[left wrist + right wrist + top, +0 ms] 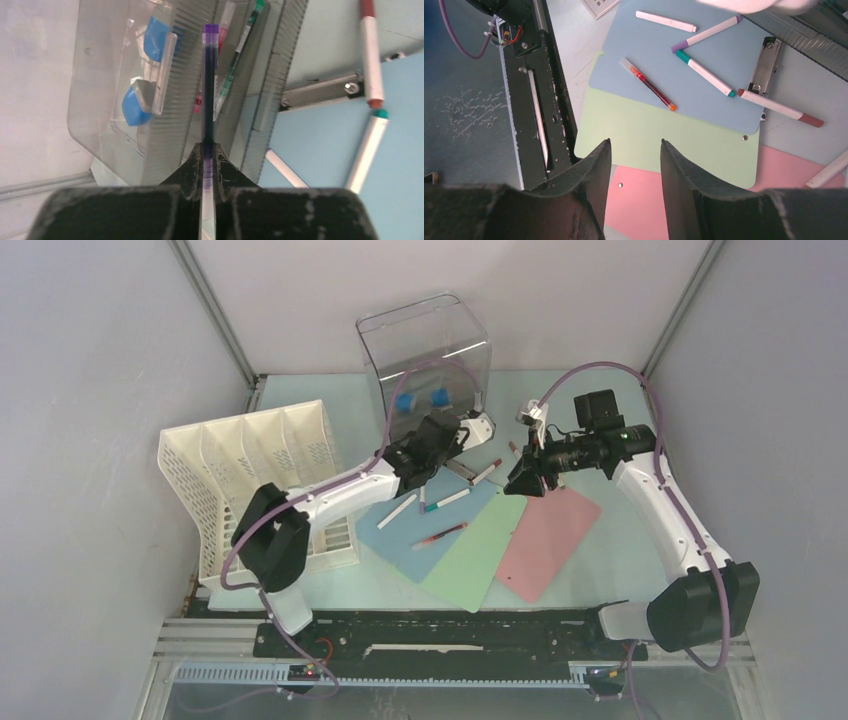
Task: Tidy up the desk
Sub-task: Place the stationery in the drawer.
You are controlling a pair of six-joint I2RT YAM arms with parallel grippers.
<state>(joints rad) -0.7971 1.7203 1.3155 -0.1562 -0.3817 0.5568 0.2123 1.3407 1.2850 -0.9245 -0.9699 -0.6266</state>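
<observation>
1. Left gripper (pixel 209 150): jaws clamped on the capped tip end of a purple pen (pixel 210 85). The tail points far, at the clear drawer box (pixel 100 75).
2. Right gripper (pixel 634 150): jaws half apart and empty, above the green sheet (pixel 649 130).
3. The desk (pixel 620 570) spans beneath both arms. It is rigid and fixed, not something to grip.
4. Judgement: loose items such as the teal marker (pixel 706 76) are likely light, stiff and smooth. Grip mid-barrel, across the axis.

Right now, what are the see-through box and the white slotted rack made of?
The see-through box looks like clear, glossy plastic: you can see the blue bits inside through its walls. The white rack is probably matte moulded plastic, with rows of slots through its dividers.
</observation>
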